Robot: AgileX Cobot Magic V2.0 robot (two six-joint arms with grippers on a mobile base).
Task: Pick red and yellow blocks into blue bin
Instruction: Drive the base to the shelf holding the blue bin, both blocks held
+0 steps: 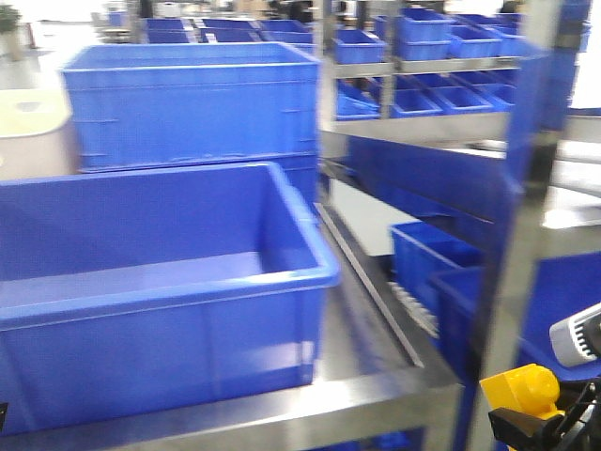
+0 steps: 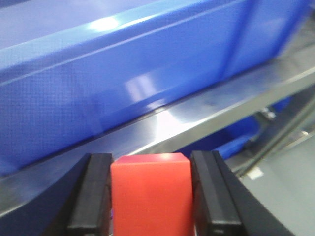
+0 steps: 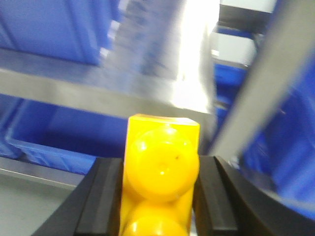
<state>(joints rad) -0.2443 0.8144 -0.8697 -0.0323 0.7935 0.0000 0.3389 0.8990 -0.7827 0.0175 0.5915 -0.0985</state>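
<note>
The left gripper (image 2: 150,209) clamps a smooth, plain red cube (image 2: 150,187) between flat black pads. The right gripper (image 3: 160,201) pinches a glossy yellow brick (image 3: 162,157) with round studs, low beside a grey post. Past them a brushed steel shelf (image 1: 376,371) bears the wide blue bin (image 1: 141,348), thick-rimmed and smooth inside. Behind it stands a taller blue crate (image 1: 188,103).

The front view looks forward over the blue bin (image 1: 160,282) and steel surface (image 1: 376,376). The left wrist view faces that bin's outer wall closely; the right one looks from lower.
</note>
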